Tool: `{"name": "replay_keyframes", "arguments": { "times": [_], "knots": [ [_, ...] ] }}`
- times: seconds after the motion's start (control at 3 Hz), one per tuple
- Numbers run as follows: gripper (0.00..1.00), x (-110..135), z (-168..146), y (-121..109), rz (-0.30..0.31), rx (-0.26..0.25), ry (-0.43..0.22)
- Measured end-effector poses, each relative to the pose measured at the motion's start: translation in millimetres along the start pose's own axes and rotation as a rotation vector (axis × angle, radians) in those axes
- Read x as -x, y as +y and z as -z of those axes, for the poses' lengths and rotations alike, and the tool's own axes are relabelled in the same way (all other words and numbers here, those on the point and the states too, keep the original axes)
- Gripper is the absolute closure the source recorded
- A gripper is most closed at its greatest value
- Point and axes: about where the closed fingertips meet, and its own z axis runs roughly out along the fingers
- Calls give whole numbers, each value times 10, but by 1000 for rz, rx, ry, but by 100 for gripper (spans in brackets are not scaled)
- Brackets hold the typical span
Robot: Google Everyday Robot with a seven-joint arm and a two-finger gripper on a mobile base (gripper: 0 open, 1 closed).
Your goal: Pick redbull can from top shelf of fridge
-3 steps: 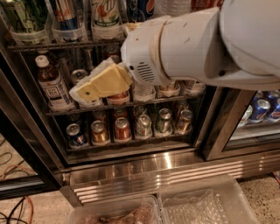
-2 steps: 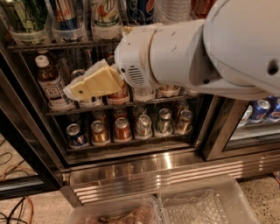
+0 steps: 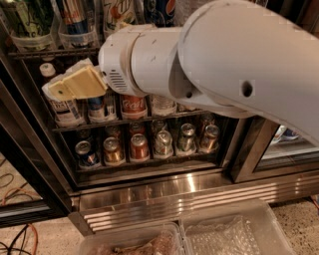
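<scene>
The redbull can [image 3: 75, 15], blue and silver, stands on the top shelf [image 3: 50, 52] of the fridge [image 3: 149, 191] in a clear plastic holder [image 3: 77, 37]. A green can [image 3: 27, 17] is to its left. A white-green 7up can [image 3: 117, 15] and a dark-blue Pepsi can [image 3: 162, 10] are to its right. My gripper [image 3: 54, 89], cream-coloured, points left in front of the middle rack, just below the top shelf and a little below-left of the redbull can. It holds nothing that I can see. My big white arm [image 3: 224, 64] hides the right part of the shelves.
A labelled bottle [image 3: 65, 107] stands right behind the gripper on the middle rack, with cans [image 3: 133, 105] beside it. Short cans [image 3: 139, 147] fill the lower rack. Clear plastic bins [image 3: 229, 234] lie on the floor in front. Cables [image 3: 15, 199] lie at the left.
My arm has swung left. The gripper has moved from the middle of the rack toward its left end, closer under the redbull can.
</scene>
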Motion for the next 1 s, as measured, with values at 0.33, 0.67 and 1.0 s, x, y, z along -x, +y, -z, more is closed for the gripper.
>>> {"name": "replay_keyframes", "arguments": {
  "times": [0.33, 0.67, 1.0],
  "knots": [
    [0, 0, 0, 0, 0, 0, 0],
    [0, 4, -146, 9, -42, 10, -30],
    [0, 64, -304, 38, -69, 30, -73]
  ]
}}
